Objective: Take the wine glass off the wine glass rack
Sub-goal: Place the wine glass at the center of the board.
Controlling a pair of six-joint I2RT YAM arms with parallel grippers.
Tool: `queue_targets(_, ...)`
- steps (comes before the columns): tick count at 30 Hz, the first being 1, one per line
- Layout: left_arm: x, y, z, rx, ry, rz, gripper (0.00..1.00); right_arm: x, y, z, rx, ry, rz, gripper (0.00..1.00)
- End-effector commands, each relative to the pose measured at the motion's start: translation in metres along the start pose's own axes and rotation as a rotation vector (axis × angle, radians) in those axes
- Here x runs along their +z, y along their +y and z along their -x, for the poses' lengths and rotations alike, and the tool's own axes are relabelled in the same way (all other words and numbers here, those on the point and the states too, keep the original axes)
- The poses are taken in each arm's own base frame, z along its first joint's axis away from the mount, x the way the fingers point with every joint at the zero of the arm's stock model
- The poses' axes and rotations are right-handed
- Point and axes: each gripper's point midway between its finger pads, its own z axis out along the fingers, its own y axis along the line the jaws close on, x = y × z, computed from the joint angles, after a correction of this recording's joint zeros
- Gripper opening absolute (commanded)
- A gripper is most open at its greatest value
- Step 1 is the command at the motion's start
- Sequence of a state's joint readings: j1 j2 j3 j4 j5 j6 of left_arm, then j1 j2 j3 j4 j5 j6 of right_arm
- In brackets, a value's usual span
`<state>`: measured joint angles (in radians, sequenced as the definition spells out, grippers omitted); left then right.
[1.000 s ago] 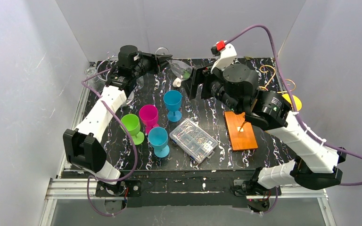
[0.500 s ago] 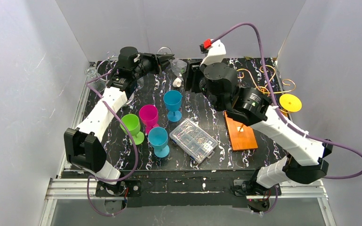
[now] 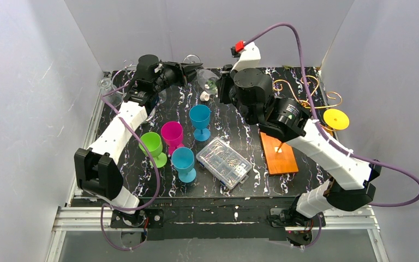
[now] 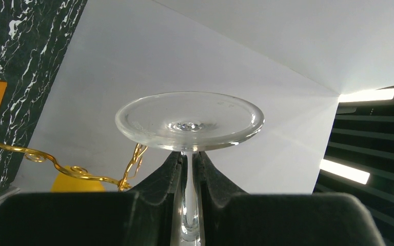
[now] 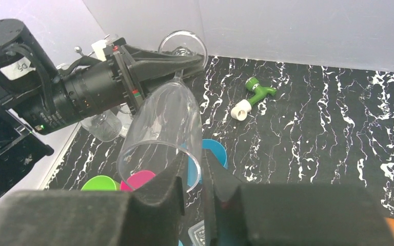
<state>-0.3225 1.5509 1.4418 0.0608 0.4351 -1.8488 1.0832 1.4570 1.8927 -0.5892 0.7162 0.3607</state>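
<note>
While the left gripper [image 3: 193, 67] pinches the clear stem, the wine glass [image 3: 210, 80] hangs in the air over the back middle of the table [image 3: 311, 180], tipped nearly onto its side! Up close from the left wrist, both black fingers [image 4: 166, 174] are pressed onto the thin stem just under the round foot. The foot faces the back wall and the bowl's mouth points out towards the right arm.

Over to the right gripper [image 5: 195, 166]: its fingers [image 5: 172, 179] stand close together with only a narrow slit between them. The rim of the bowl runs right into that slit. Whether the pads are actually biting on the glass, I can't tell.

And the wine glass rack [image 3: 304, 91]? It sits at the back right, well apart from the glass, with its golden curls rising over the orange wooden base [image 3: 279, 154]. A yellow disc [image 3: 335, 119] shows at the rack's right side, beside the wire.

Down on the black marbled top, a small green-and-white piece [image 5: 254, 95] lies below the raised glass. Nearer the front stand a blue cup [image 3: 200, 116], a magenta cup [image 3: 172, 132], a green cup [image 3: 151, 144] and a second blue cup [image 3: 183, 159], clustered close. Just beside them lies a clear compartment box [image 3: 223, 162].
</note>
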Motion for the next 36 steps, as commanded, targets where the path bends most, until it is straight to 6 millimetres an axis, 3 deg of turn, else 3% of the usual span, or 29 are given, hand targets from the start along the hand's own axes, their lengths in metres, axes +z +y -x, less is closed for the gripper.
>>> queue_targets(1, -0.011, -0.009, -0.014, 0.009, 0.055, -0.037, 0.0, 0.002, 0.001, 0.021, 0.078, -0.043, 0.01, 0.19)
queue_targets(5, -0.01, -0.008, -0.017, 0.014, 0.07, -0.038, 0.0, 0.003, -0.004, 0.02, 0.09, -0.038, -0.003, 0.01)
queue_targets(16, -0.002, 0.0, -0.027, 0.079, 0.112, -0.027, 0.24, 0.0, -0.019, 0.033, 0.096, -0.053, -0.057, 0.01)
queue_targets(22, 0.002, 0.005, -0.031, 0.101, 0.119, -0.018, 0.24, 0.007, -0.026, 0.036, 0.12, -0.035, -0.04, 0.01)
queue_targets(35, -0.001, 0.013, -0.048, 0.251, 0.15, -0.028, 0.76, 0.01, -0.063, 0.046, 0.107, -0.021, -0.146, 0.01)
queue_targets(36, -0.003, 0.013, -0.049, 0.27, 0.15, -0.032, 0.85, 0.01, -0.066, 0.045, 0.102, -0.016, -0.157, 0.01)
